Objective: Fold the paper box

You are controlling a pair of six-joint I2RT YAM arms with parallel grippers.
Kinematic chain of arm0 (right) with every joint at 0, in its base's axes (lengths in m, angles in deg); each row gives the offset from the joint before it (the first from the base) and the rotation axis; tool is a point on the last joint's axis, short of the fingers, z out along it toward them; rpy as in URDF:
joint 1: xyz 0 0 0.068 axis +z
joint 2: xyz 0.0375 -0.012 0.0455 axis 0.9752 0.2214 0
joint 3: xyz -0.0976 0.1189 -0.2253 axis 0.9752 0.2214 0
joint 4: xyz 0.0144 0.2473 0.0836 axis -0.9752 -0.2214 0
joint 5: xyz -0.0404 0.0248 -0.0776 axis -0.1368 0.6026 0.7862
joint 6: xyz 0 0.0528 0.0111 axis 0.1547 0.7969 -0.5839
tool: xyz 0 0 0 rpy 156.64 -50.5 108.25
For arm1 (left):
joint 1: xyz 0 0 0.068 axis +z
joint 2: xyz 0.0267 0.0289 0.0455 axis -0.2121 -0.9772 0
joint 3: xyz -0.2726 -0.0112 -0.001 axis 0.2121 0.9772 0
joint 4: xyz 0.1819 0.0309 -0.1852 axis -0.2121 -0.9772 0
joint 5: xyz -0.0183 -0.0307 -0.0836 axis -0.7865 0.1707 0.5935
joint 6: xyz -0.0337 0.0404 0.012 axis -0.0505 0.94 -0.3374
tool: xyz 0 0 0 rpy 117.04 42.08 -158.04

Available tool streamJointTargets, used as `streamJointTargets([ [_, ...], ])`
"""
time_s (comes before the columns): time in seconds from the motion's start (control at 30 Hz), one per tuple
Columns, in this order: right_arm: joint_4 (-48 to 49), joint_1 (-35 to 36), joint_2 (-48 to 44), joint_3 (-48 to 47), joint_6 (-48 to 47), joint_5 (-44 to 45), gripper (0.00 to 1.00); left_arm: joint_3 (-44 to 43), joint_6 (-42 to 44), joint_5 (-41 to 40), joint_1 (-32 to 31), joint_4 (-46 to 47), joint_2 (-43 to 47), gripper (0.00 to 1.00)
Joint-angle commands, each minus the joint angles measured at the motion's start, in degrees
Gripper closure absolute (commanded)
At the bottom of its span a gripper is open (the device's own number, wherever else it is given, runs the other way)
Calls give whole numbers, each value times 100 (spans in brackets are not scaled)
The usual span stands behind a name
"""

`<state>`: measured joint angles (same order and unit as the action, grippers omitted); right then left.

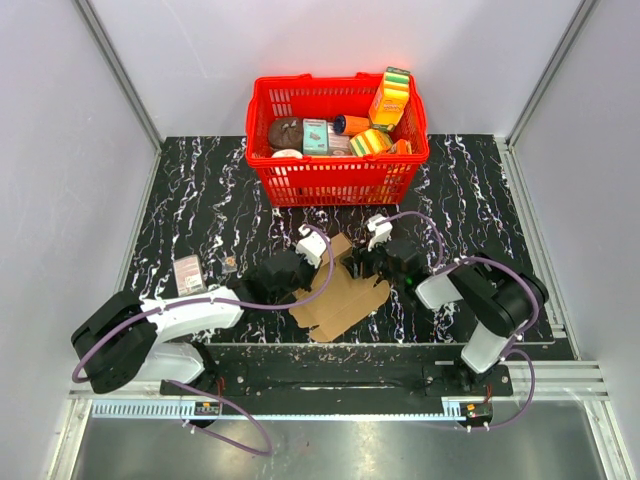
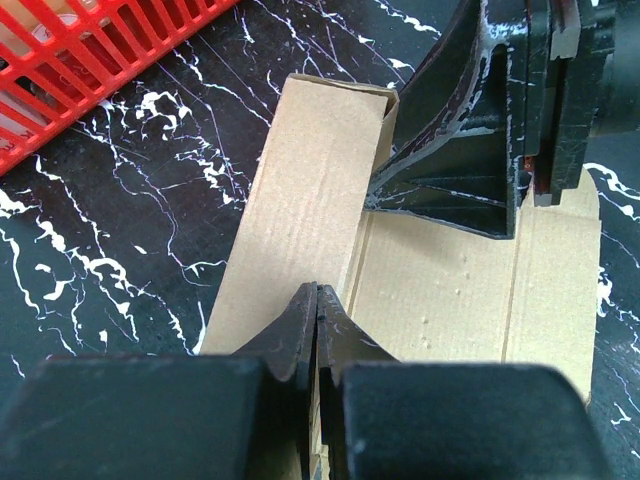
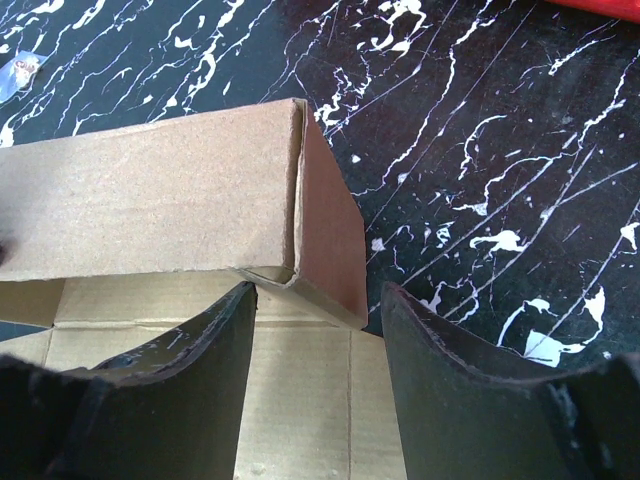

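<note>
At the middle of the black, white-veined marble desk (image 1: 200, 200), close to its near edge, lies the plain brown cardboard paper box (image 1: 340, 295), partly folded.

Hidden: from above, both arms cover the sheet's far part. Each wrist view cuts off its near end.

Left end effector (image 2: 316, 295): clenched, fingertips together on a crease. Whether card lies between them cannot be told.

Right end effector (image 3: 318, 292): released, its jaws apart on either side of the corner of the raised panel.

Edges and room: the red plastic lattice basket (image 1: 330, 180) of printed packages stands just beyond the box. Bare desk extends to either side, with a small grey packet (image 1: 189, 273) well apart on the left.

Orientation: the sheet lies askew to the desk's edges. Its long raised panel runs from the left end effector away towards the basket, ending in a bent flap at the right one.
</note>
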<state>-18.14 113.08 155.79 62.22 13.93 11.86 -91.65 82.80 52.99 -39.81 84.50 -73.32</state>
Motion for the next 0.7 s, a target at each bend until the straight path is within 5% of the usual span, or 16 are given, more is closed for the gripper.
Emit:
streamJointTargets([
  [0.0, 662, -11, 178, 14, -165, -110, 41, -219, 88, 124, 46, 57, 86, 100],
  [0.37, 1022, -11, 415, 5, -490, -479, 35, -149, 62, 344, 160, 84, 156, 100],
  [0.67, 1391, -11, 740, -21, -569, -567, 44, -131, 53, 441, 231, 75, 235, 100],
])
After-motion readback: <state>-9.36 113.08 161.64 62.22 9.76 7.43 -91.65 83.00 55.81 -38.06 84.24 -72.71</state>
